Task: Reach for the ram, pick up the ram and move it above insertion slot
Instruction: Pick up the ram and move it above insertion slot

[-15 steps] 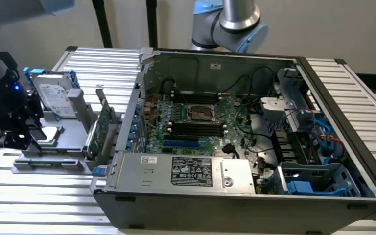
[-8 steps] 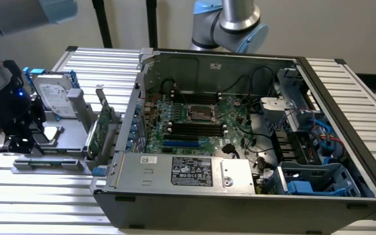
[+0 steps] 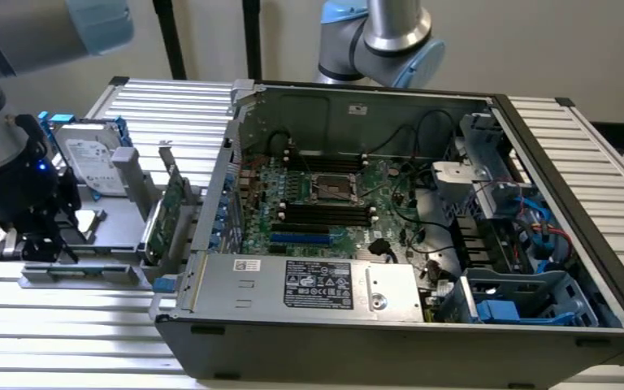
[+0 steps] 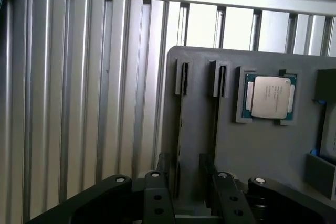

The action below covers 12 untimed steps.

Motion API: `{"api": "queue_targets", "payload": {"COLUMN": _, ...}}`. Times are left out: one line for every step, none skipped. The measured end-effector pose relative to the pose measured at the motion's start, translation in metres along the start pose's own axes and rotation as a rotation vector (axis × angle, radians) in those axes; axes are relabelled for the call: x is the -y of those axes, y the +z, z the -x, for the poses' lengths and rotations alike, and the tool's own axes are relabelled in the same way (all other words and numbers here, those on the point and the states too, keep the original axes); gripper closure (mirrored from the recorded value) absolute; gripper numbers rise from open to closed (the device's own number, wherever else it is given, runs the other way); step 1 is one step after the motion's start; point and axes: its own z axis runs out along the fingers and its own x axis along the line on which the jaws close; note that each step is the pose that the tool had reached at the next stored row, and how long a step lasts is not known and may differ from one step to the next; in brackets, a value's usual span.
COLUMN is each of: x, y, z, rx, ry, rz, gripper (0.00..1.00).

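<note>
The ram (image 4: 179,129) is, in my judgement, the thin dark strip standing on its edge in a groove of the grey holder (image 4: 262,156). One end of the strip lies between the two fingers (image 4: 157,198) and the rest runs straight out beyond the fingertips. A second groove with a similar strip runs just beside it, in line with the other finger, outside the gap, and I cannot tell for sure which strip is the stick.

The gripper (image 4: 190,184) hangs low over the holder with its fingers apart. Bare grey plastic shows in the gap, and nothing is held. A square silver chip (image 4: 269,96) sits in its own pocket of the holder, farther out to the side of the fingers.

In the exterior view the gripper (image 3: 41,244) is at the holder on the ribbed table (image 3: 62,325). The insertion slot (image 3: 328,213) is one of the black parallel sockets inside the open computer case (image 3: 399,349), well apart from the fingers, toward the exterior view's right.

I judge that the reach is almost done and the pick-up has not begun. A grip here calls for centring the gap on one strip only, then pressing on its flat faces without touching the neighbour.
</note>
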Motion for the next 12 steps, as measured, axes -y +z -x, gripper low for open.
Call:
{"api": "queue_targets", "payload": {"x": 0.0, "y": 0.002, "z": 0.0, "rx": 0.0001, "ry": 0.001, "rz": -0.0001, "gripper": 0.64}}
{"api": "queue_targets", "payload": {"x": 0.0, "y": 0.0037, "z": 0.0, "rx": 0.0, "ry": 0.001, "rz": 0.0, "gripper": 0.64}}
{"api": "queue_targets", "payload": {"x": 0.0, "y": 0.0055, "z": 0.0, "rx": 0.0, "ry": 0.002, "rz": 0.0, "gripper": 0.64}}
{"api": "queue_targets", "payload": {"x": 0.0, "y": 0.0073, "z": 0.0, "rx": -0.0001, "ry": 0.002, "rz": 0.0001, "gripper": 0.64}}
{"api": "queue_targets", "payload": {"x": -0.0001, "y": 0.0091, "z": 0.0, "rx": -0.0001, "ry": 0.003, "rz": 0.0, "gripper": 0.64}}
{"api": "queue_targets", "payload": {"x": -0.0001, "y": 0.0109, "z": 0.0, "rx": 0.0, "ry": 0.004, "rz": -0.0001, "gripper": 0.64}}
{"api": "queue_targets", "payload": {"x": -0.0002, "y": 0.0126, "z": 0.0, "rx": -0.0001, "ry": 0.005, "rz": 0.0, "gripper": 0.64}}
{"api": "queue_targets", "payload": {"x": -0.0003, "y": 0.0147, "z": -0.001, "rx": 0.0, "ry": 0.006, "rz": -0.0002, "gripper": 0.64}}
{"api": "queue_targets", "payload": {"x": -0.0004, "y": 0.0165, "z": -0.001, "rx": 0.0001, "ry": 0.007, "rz": -0.0003, "gripper": 0.64}}
{"api": "queue_targets", "payload": {"x": -0.0005, "y": 0.0183, "z": -0.001, "rx": 0.0, "ry": 0.008, "rz": -0.0002, "gripper": 0.64}}
{"api": "queue_targets", "payload": {"x": -0.0006, "y": 0.0201, "z": -0.001, "rx": -0.0001, "ry": 0.008, "rz": -0.0001, "gripper": 0.64}}
{"api": "queue_targets", "payload": {"x": -0.0006, "y": 0.0218, "z": -0.001, "rx": -0.0001, "ry": 0.009, "rz": -0.0001, "gripper": 0.64}}
